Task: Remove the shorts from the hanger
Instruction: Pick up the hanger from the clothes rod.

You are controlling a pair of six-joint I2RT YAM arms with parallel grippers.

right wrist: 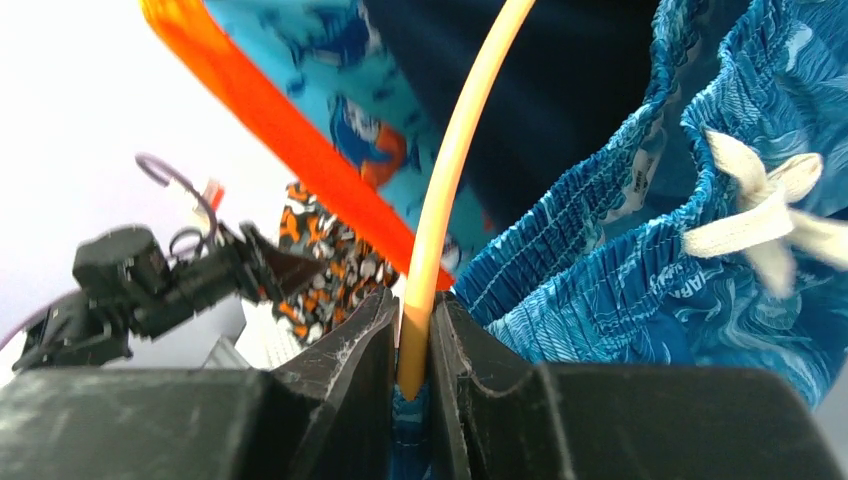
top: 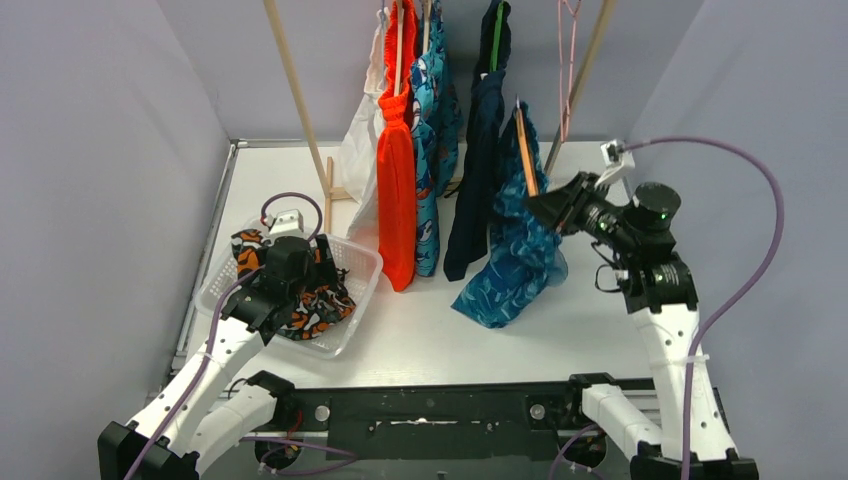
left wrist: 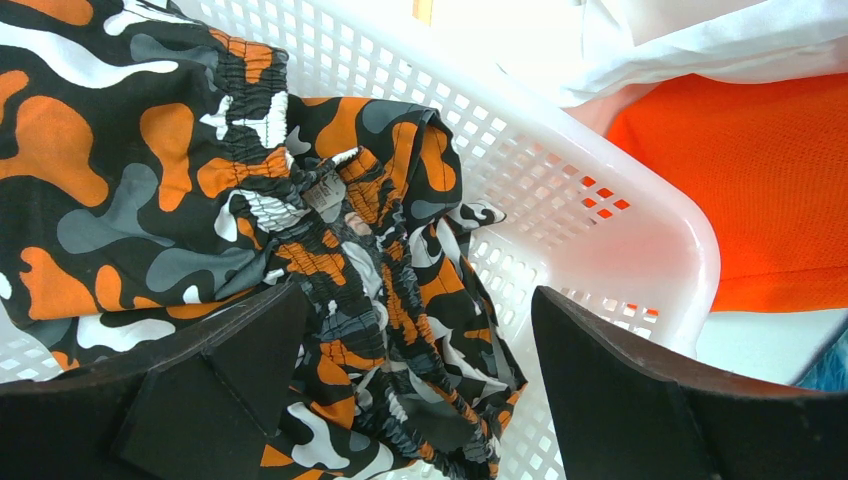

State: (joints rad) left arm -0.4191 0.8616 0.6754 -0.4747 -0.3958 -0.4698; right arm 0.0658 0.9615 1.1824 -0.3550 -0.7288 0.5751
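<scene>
The camouflage shorts [top: 318, 306] lie in the white basket [top: 362, 262]; in the left wrist view they [left wrist: 200, 190] fill only part of the basket [left wrist: 560, 170]. My left gripper [top: 296, 268] is open just above them, jaws wide apart [left wrist: 420, 390]. My right gripper [top: 545, 207] is shut on a tan hanger [top: 526, 152] that carries the blue patterned shorts [top: 515, 262]; the hanger [right wrist: 440, 200] sits between the jaws [right wrist: 412, 345], with the blue shorts [right wrist: 660, 250] beside it. Plain orange shorts [top: 396, 190], shark-print teal shorts [top: 430, 130] and navy shorts [top: 478, 170] hang on the rack.
A wooden rack with slanted legs [top: 296, 90] stands at the back of the table. A white garment [top: 358, 150] hangs at its left. A pink hanger [top: 568, 60] hangs bare at the right. Grey walls enclose both sides.
</scene>
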